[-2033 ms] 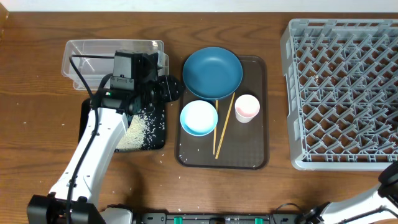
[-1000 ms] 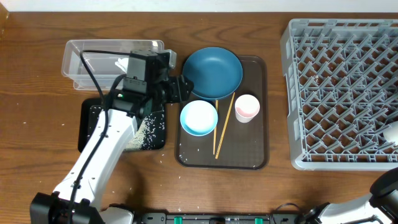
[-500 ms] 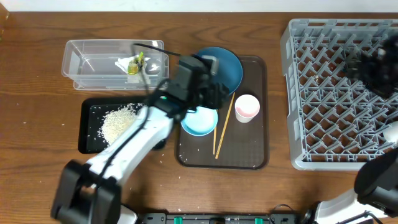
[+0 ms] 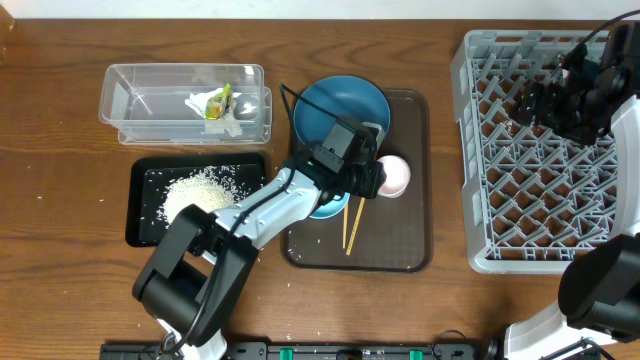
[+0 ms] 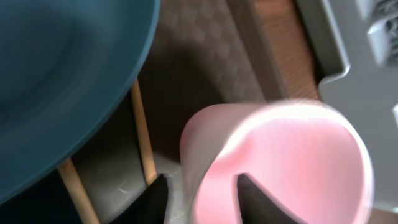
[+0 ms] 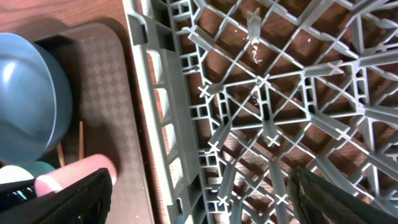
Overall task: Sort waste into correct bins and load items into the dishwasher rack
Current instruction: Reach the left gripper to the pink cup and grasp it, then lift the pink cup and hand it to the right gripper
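**Left tool at the cup, dish loading just starting**

Waste looked sorted. The wrapper (image 4: 215, 103) lay in the clear tub (image 4: 120, 100) toward the far left corner of the bench. The rice (image 4: 195, 190) sat piled in the black tray (image 4: 140, 225) just nearer than the tub.

The step in hand was picking the first item. The left tool (image 4: 372, 178) was at the white cup (image 4: 395, 175), which stood upright on the brown serving tray (image 4: 400, 250) mid-bench. In the left wrist view its fingers (image 5: 155, 196) straddled the cup's near wall, one outside and one inside. The view was blurred, so I cannot tell if they were clenched on it.

The plate (image 4: 335, 105) and chopsticks (image 4: 352, 225) were on the same tray, and the bowl was mostly hidden under the arm.

The right tool (image 4: 545, 100) hung released over the far part of the rack (image 4: 470, 150) by the right edge, holding nothing. No dishes showed in the rack.

The next move likely calls for:
- a firm pinch on the rim
- a straight lift clear of the chopsticks and plate
- a carry or handover rightward to the rack
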`<state>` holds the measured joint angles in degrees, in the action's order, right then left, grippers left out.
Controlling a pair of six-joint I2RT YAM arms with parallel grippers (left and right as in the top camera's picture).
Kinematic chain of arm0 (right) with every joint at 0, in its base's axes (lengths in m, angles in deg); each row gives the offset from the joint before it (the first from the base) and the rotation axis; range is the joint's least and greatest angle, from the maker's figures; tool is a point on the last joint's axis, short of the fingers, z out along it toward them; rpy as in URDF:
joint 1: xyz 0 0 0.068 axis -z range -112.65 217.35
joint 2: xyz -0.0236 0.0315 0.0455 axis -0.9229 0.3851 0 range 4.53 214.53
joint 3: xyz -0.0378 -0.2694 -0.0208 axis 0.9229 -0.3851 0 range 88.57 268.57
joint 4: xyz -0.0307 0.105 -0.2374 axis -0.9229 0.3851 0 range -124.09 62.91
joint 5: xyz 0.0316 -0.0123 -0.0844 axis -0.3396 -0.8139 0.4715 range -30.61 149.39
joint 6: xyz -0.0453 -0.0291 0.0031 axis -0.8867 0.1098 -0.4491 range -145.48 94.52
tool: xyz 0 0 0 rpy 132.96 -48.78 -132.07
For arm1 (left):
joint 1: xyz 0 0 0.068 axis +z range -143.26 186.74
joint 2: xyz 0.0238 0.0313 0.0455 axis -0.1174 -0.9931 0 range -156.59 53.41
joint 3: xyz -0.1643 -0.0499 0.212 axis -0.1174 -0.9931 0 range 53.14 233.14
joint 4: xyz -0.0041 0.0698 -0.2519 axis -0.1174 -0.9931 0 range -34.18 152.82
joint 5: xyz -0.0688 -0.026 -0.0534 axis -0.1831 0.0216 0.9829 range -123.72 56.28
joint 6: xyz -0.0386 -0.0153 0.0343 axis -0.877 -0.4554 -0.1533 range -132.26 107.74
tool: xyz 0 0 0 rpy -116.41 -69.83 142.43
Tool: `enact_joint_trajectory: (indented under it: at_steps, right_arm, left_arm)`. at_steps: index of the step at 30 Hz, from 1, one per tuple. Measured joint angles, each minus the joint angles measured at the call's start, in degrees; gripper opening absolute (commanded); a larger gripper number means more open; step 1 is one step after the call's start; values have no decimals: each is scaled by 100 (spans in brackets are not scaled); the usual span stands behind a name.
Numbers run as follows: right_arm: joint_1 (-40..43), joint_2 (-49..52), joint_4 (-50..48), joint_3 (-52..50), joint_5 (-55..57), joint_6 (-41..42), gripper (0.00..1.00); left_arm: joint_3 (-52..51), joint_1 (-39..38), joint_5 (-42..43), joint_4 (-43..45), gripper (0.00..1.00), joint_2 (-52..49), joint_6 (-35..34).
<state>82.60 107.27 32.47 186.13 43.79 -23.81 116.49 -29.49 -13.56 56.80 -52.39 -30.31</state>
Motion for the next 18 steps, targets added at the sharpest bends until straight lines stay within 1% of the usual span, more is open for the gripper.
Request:
enact_joint_trajectory:
  at_steps: [2,3,5,8,11,13,15,18]
  right_arm:
    - [0,-2,13,0,13,0,90]
    - [0,-2,13,0,17,0,90]
    - [0,-2,15,0,22,0,91]
    - [0,-2,17,0,22,-24,92]
    - [0,-2,28,0,17,-96,99]
    - [0,-2,42,0,-15,-197,99]
    - [0,-2,81,0,-205,-424,99]
    - [-13,-2,155,0,-1016,-1102,99]
  left_arm:
    - [0,0,-13,-52,19,-7,20]
    - [0,0,-9,-57,13,-7,28]
    - [0,0,-13,-81,6,-7,7]
    - [0,17,55,-101,6,2,-11]
    - [0,129,260,-116,6,127,-133]
    - [0,319,494,-114,6,332,-278]
    - [0,597,820,-94,6,608,-448]
    - [0,1145,1604,247,6,984,-787]
